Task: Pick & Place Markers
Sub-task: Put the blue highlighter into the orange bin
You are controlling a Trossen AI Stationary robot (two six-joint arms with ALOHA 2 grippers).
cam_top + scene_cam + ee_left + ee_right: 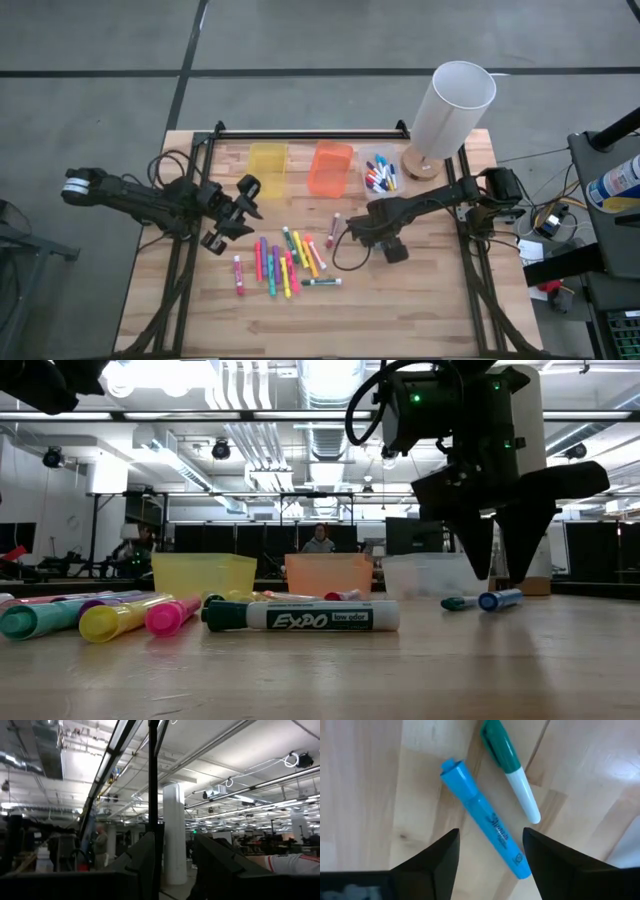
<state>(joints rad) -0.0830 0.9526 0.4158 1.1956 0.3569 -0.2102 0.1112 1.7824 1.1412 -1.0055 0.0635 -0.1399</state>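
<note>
The right gripper [490,852] points down at the light wooden table [420,300], just above it. Its two dark fingers [437,857] are spread apart and hold nothing. A bright blue plastic marker [485,825] lies flat on the wood between them, and it looks like it touches neither finger. Beside it lies a white marker with a dark green cap [512,770], close by but not touching.

The left gripper [240,208] waits over the left side of the table, lifted up. Its fingers [145,860] are apart too, with nothing in them.

Most of the other markers [285,265] lie in a loose bunch in the middle of the table: pink, yellow, green and purple ones. Some more sit inside the small clear plastic bin [366,170] at the back. I cannot tell how many. Next to it stand a see-through orange bin [330,168] and a see-through yellow bin [266,165]. A tall white tube [450,105] stands at the back right corner.
</note>
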